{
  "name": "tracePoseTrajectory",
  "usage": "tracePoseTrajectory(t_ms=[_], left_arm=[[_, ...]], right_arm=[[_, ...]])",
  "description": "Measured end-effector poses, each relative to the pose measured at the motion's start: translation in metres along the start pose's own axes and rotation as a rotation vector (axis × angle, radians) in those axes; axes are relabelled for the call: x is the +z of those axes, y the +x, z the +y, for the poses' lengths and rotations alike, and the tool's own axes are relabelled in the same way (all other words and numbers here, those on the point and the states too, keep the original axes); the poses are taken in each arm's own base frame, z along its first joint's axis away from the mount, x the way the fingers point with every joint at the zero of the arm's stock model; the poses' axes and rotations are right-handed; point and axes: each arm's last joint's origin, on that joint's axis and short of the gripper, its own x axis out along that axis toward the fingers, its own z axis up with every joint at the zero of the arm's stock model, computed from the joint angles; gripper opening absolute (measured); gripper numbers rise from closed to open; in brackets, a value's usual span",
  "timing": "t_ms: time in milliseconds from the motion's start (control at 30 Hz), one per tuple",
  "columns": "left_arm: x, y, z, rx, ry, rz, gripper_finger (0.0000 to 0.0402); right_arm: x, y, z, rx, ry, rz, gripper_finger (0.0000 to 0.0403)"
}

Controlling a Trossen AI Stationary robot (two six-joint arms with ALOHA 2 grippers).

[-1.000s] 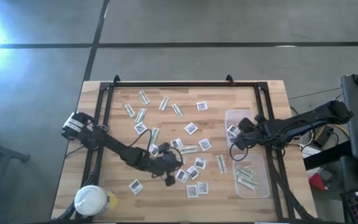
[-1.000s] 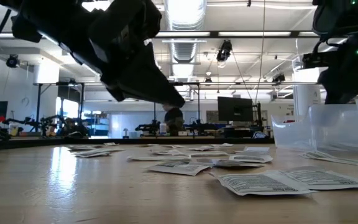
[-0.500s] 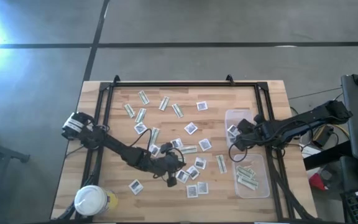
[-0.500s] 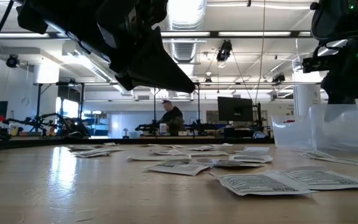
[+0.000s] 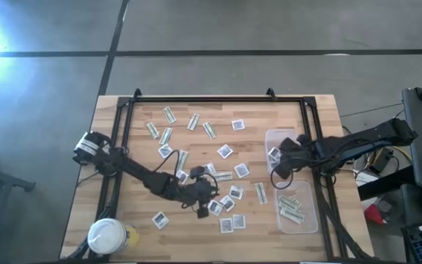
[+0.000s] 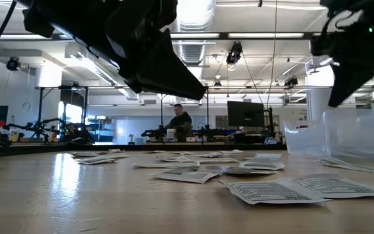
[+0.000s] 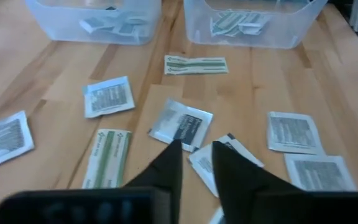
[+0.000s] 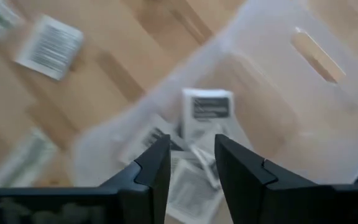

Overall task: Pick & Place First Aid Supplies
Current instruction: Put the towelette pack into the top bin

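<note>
The first aid supplies, square white packets and narrow green-and-white strips, lie flat and scattered over the wooden table. My left gripper hovers open over the middle of the table, near its front. Nothing is between its fingers, and a white packet lies just ahead of them. My right gripper is open, slanting down over the far clear tub. White packets lie in the tub below it.
A second clear tub near the right front holds green strips. A white-lidded round jar stands at the left front corner. A black frame runs around the table. A person stands far off in the room.
My right gripper has risen above the far tub and tipped a little.
</note>
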Motion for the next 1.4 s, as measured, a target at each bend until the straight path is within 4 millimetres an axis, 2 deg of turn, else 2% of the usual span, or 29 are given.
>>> tracePoseTrajectory(t_ms=[167,333,500,633,733,833,1167,1400], left_arm=[[0.002,-0.003,0.008,0.038,0.037,0.073,0.014],[0.012,-0.024,0.02,0.102,0.046,0.208,0.0155],[0.025,-0.045,0.032,0.144,-0.139,0.214,0.0154],[0.026,-0.052,0.041,0.181,-0.366,0.193,0.0154],[0.021,-0.051,0.047,0.218,-0.548,0.186,0.0154],[0.013,-0.046,0.051,0.255,-0.649,0.198,0.0154],[0.002,-0.026,0.051,0.276,-0.725,0.19,0.0154],[-0.011,-0.013,0.053,0.345,-0.798,0.193,0.0153]], right_arm=[[0.012,-0.018,0.007,0.086,-0.002,-0.018,0.0115],[0.01,-0.026,0.013,0.127,-0.032,-0.026,0.0105],[0.005,-0.028,0.017,0.149,-0.026,-0.021,0.0096],[0.001,-0.031,0.021,0.168,-0.029,-0.019,0.0088],[-0.001,-0.036,0.024,0.192,-0.047,-0.026,0.0083],[-0.003,-0.038,0.026,0.206,-0.066,-0.027,0.0079],[-0.005,-0.039,0.027,0.211,-0.08,-0.029,0.0068],[-0.005,-0.039,0.027,0.211,-0.083,-0.03,0.0075]])
